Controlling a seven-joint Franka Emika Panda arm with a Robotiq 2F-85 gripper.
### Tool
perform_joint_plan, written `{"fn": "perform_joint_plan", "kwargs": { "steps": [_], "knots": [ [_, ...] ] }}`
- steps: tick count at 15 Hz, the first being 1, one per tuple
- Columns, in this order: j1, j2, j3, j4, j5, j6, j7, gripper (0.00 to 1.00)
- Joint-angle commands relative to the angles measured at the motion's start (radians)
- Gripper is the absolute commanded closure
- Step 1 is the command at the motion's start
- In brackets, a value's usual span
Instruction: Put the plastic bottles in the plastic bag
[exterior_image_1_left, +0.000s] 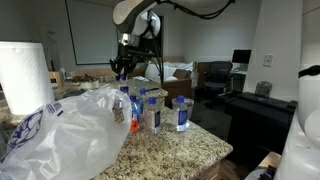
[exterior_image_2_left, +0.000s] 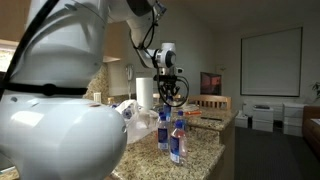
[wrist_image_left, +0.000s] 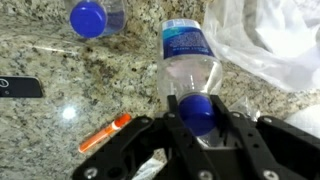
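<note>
Plastic bottles with blue caps and blue labels stand grouped mid-worktop. They are just beside the plastic bag, which covers the end by the paper towel roll. The label print and the bag's blue marking are too blurred to read. In the wrist view the gripper has its fingers clamped on the blue cap of one bottle, with the bag's edge close alongside. Bare granite lies open toward the worktop's near corner.

I see a polished speckled stone surface, a clear glossy plastic bottle, a crinkly translucent plastic bag, a matt black gripper.
</note>
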Motion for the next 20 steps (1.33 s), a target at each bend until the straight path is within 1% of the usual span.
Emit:
{"fn": "perform_joint_plan", "kwargs": {
  "steps": [1, 3, 5, 8, 10, 13, 17, 19, 20],
  "knots": [
    [-0.064, -0.144, 0.002, -0.118, 0.175, 0.072, -0.181, 0.89],
    [-0.073, -0.188, -0.007, -0.129, 0.254, 0.064, -0.27, 0.89],
    [-0.064, -0.184, -0.008, -0.117, 0.355, 0.048, -0.371, 0.89],
    [-0.046, -0.121, 0.007, -0.074, 0.541, -0.027, -0.511, 0.89],
    [-0.036, -0.048, 0.024, -0.053, 0.614, -0.082, -0.547, 0.89],
    [-0.032, 0.09, 0.057, -0.004, 0.671, -0.164, -0.551, 0.9],
    [-0.019, 0.308, 0.104, 0.116, 0.652, -0.238, -0.497, 0.9],
    [-0.007, 0.395, 0.124, 0.191, 0.639, -0.263, -0.47, 0.9],
    [0.002, 0.43, 0.134, 0.246, 0.643, -0.286, -0.463, 0.9]
  ]
}}
